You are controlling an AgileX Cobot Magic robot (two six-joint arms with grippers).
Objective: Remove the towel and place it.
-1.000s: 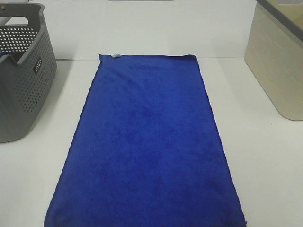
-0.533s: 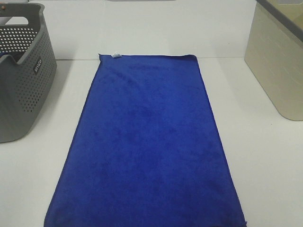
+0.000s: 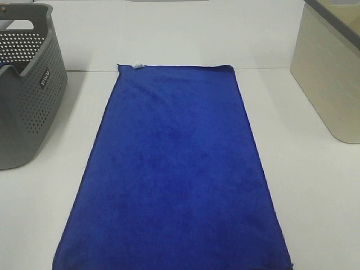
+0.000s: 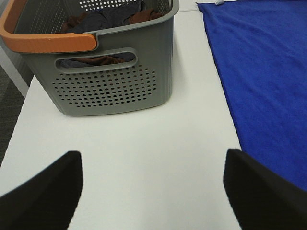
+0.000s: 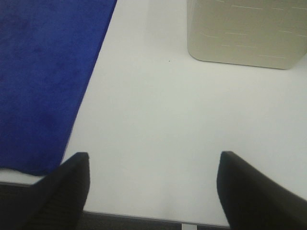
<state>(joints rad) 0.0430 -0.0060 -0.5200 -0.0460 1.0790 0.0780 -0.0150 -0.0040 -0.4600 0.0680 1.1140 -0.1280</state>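
The royal-blue towel [image 3: 174,169] lies spread flat down the middle of the white table, a small white tag [image 3: 137,66] at its far left corner. Its near edge reaches the table's front. Neither arm shows in the exterior high view. In the left wrist view my left gripper [image 4: 153,191] hovers open over bare table, with the towel [image 4: 268,81] to one side. In the right wrist view my right gripper [image 5: 153,191] is open above the table's front edge, beside the towel [image 5: 43,81]. Both grippers are empty.
A grey perforated basket [image 3: 28,90] with an orange handle [image 4: 43,40] stands at the left and holds dark clothes [image 4: 105,19]. A beige bin [image 3: 332,73] stands at the right, also seen as a beige bin [image 5: 247,31] in the right wrist view.
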